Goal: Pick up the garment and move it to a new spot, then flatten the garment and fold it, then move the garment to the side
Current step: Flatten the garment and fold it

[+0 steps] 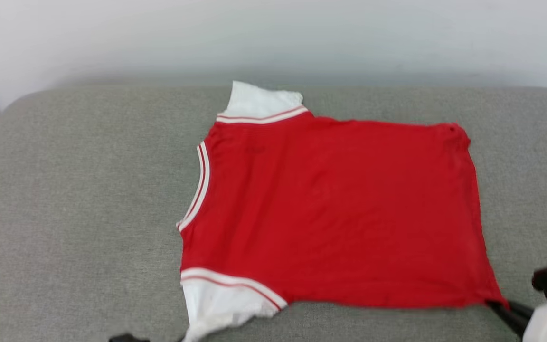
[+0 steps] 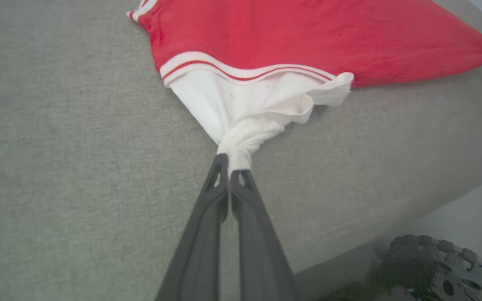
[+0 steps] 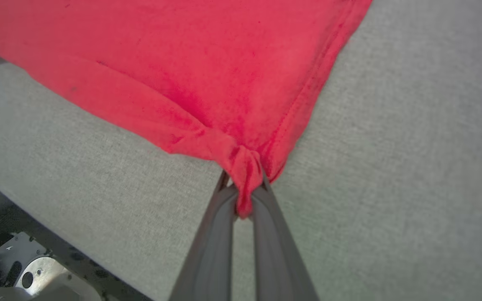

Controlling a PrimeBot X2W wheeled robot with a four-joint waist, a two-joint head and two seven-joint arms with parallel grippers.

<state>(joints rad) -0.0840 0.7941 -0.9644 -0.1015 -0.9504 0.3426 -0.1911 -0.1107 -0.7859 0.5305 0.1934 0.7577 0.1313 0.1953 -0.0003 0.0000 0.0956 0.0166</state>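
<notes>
The shirt [image 1: 330,209] is stretched sideways across mid-frame; its sleeve [image 2: 241,104] is clamped by the left gripper [image 2: 228,167], its hem corner [image 3: 247,165] by the right gripper [image 3: 243,192].

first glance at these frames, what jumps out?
A red T-shirt lies spread nearly flat across the middle of a grey cushion, neckline toward the robot's left. At the near edge, the left claw is shut on the bunched tip of the near white sleeve. The right claw is shut on the near red hem corner, and the fabric looks drawn taut between the two grips.
</notes>
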